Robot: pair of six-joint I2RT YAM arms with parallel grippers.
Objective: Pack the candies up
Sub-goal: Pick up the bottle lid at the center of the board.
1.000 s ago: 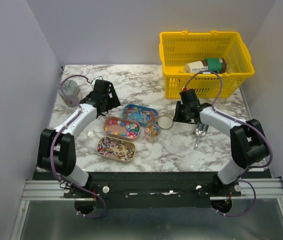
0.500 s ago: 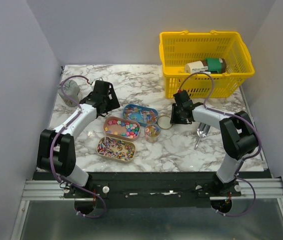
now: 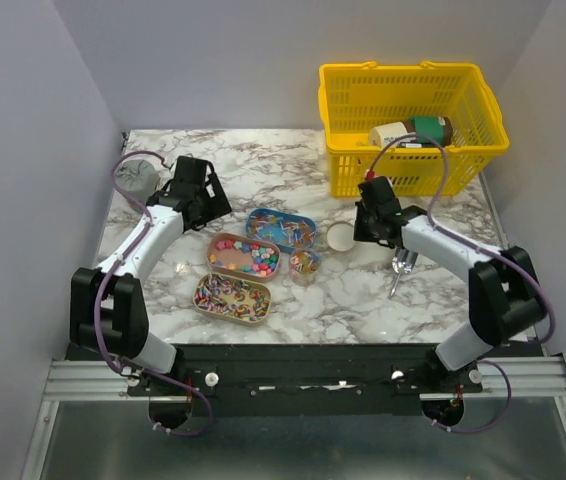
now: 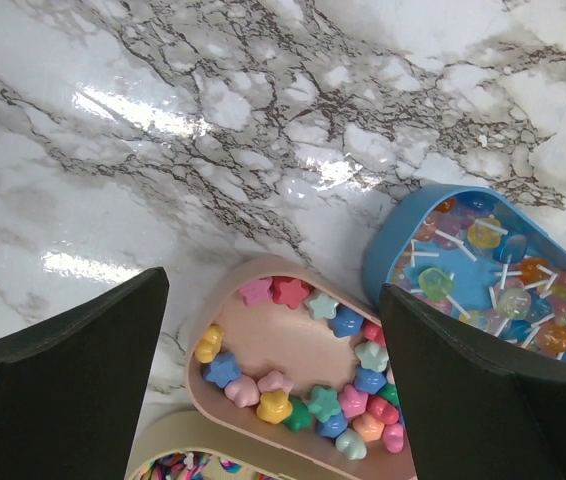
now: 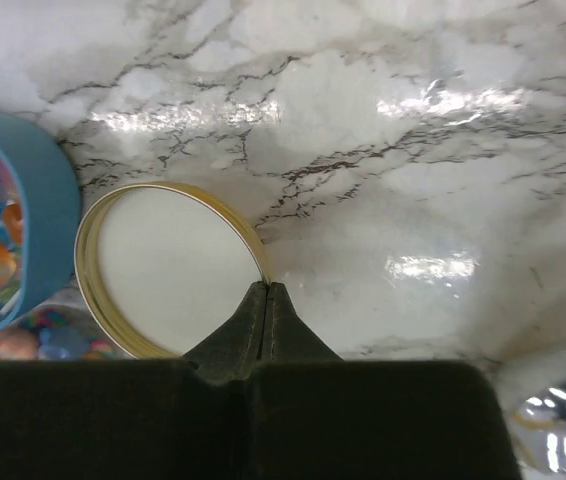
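From above, we see a marble table with a yellow basket at its 1 o'clock corner and a couple of bottles lying inside. The candies lie in three trays just left of the table's middle. There is a blue tray, a pink tray at its 7 o'clock, and a tan tray at 6 o'clock of the pink one. A small jar stands just beside the pink tray at its 3 o'clock with some sweets in it. The jar's lid is held off the table by the right gripper at the jar's 1 o'clock. The left gripper hangs at 10 o'clock of the trays. The right gripper sits at the lid's 3 o'clock edge. A metal scoop lies at 5 o'clock of the lid.

Through the left wrist camera, we look down between two dark fingers set wide apart, with nothing between them. Below them lies the pink tray, with star-shaped candies along its rim. The blue tray at 3 o'clock holds sweets on thin white sticks, and a sliver of the tan tray shows at 7 o'clock.

Through the right wrist camera, we see the fingertips pressed tight together. Their point meets the gold rim of the lid at its 4 o'clock. The rim is pinched between them. The blue tray is at 9 o'clock and the shiny scoop at 4 o'clock.
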